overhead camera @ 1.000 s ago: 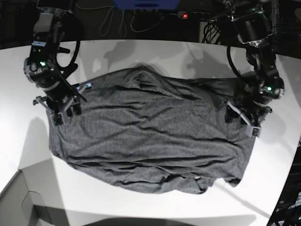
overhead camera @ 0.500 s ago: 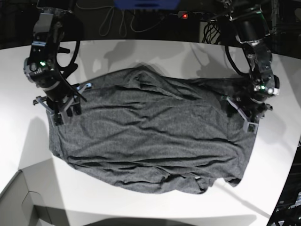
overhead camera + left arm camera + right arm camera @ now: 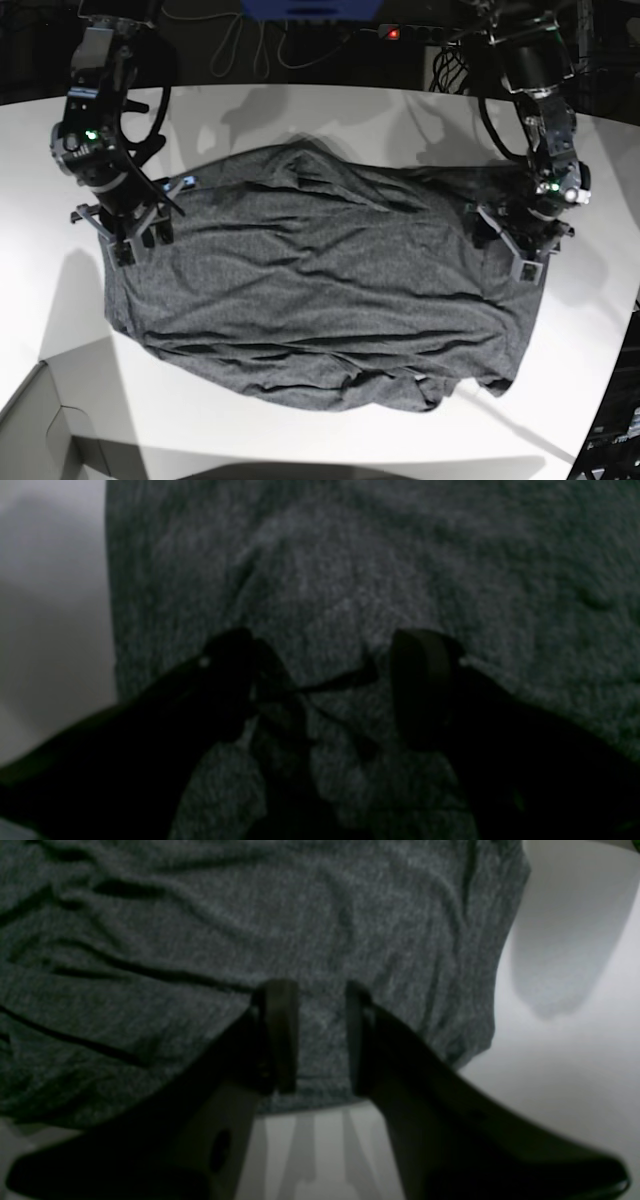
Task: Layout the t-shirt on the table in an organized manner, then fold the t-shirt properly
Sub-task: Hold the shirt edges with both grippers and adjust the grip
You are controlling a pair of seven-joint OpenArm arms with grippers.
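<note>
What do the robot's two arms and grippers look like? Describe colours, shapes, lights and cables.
Both arms are black with angular segments. Each wrist shows a small green light and looping black cables. The left gripper and right gripper have dark, flat, tapering fingers with pale grey mounts.

A grey box corner (image 3: 45, 425) sits at the lower left edge. Behind the far edge, white cables (image 3: 245, 45) loop near a small red light (image 3: 391, 33).

wrinkled charcoal t-shirt (image 3: 320, 290) spread across white table (image 3: 300, 110).

one t-shirt (image 3: 320, 290), one table (image 3: 300, 110), two claws, one grey box corner (image 3: 40, 430)
</note>
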